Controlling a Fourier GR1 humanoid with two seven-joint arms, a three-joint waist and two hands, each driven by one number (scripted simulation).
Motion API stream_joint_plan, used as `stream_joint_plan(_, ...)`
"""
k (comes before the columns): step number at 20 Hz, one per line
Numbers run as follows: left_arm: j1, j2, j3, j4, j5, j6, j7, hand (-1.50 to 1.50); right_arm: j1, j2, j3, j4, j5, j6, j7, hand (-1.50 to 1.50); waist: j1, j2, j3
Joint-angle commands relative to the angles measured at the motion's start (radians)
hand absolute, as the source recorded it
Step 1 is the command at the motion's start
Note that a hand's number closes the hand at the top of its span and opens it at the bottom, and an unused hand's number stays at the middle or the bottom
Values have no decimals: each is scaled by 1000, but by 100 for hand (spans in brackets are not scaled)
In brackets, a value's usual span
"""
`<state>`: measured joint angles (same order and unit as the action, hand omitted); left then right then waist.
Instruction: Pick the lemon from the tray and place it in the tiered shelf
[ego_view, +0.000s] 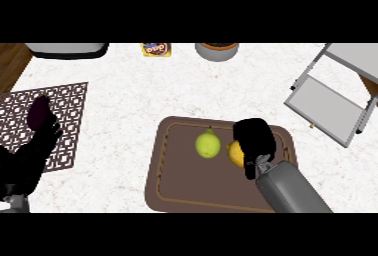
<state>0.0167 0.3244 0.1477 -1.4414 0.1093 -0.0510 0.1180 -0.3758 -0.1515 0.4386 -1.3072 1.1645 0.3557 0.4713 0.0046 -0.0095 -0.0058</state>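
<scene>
Centrally, a brown tray (177, 185) was seen lying on the white speckled counter (184, 90), its long side running left to right across the view. Two fruits were seen on the tray. A yellow-green one, pear-like with a small stem at its top (207, 144), lay free on the tray's upper half, untouched. Just to its right a deeper yellow fruit, taken as the lemon (235, 154), was seen still on the tray and largely hidden under the right hand (255, 137).

The right hand was brought in from the lower right on its grey forearm (289, 189), and its black fingers were curled down over the lemon, so that only the fruit's left part was shown. Whether the lemon was lifted off the tray or still resting on it could not be told.

The left hand (29, 155) was seen at the view's left edge, fingers straight and pointed upward, resting over a patterned mat (70, 100). A dark purple, elongated thing (38, 111) was seen at the fingertips, on the mat; what it was could not be made out.

The tiered shelf (332, 95), grey-framed with pale flat levels, was seen at the upper right, well apart from the tray. Nothing was seen on its visible levels.

Along the top edge, a dark-rimmed pale object (66, 49), a small yellow packet (156, 49) and a round grey pot (217, 51) were partly shown.
</scene>
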Motion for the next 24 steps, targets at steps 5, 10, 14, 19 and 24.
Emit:
stream_joint_plan(5,13,-17,16,21,-31,-25,-29,0,24,2,15,-10,102,-52,-54,150,-3,9,6)
stream_joint_plan(10,33,-35,22,75,-56,-25,-112,0,48,-1,22,-220,114,-12,-25,150,-8,8,5)
stream_joint_plan(14,0,-45,15,1,-38,-9,-1,0,74,-13,-117,-195,89,-104,9,150,-13,8,6)
stream_joint_plan(19,28,-46,6,-38,-49,-3,-3,0,-26,25,-405,-149,16,-152,203,150,-8,9,7)
stream_joint_plan(24,75,-44,24,-30,-38,-28,-38,0,-62,8,-471,-320,-26,-109,263,150,-9,5,6)
